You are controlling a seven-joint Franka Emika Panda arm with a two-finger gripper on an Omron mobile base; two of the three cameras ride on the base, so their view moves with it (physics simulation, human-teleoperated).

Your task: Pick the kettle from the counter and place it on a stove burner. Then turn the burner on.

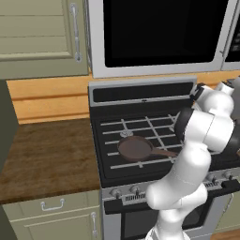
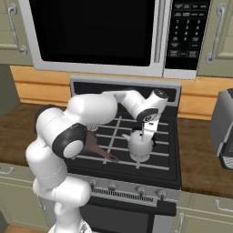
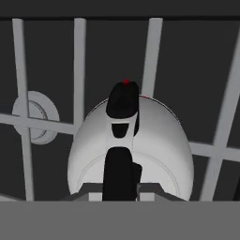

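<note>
The kettle (image 2: pixel 140 146) is a glossy white dome with a black handle. It sits low over the grey grate on the right side of the black stove; I cannot tell whether it rests on the bars. My gripper (image 2: pixel 146 133) comes down from above and is shut on the kettle's handle. In the hand view the kettle (image 3: pixel 159 145) lies right under my gripper (image 3: pixel 120 185), its black handle between the fingers. A round silver stove burner (image 3: pixel 35 117) shows beside it under the grate. The wooden counter (image 1: pixel 47 159) lies left of the stove.
A brown frying pan (image 1: pixel 136 148) lies on the stove's front left grate, handle toward the right. A row of knobs (image 2: pixel 136 190) runs along the stove front. A microwave (image 2: pixel 95 32) hangs above. A grey appliance (image 2: pixel 224 127) stands on the right counter (image 2: pixel 200 164).
</note>
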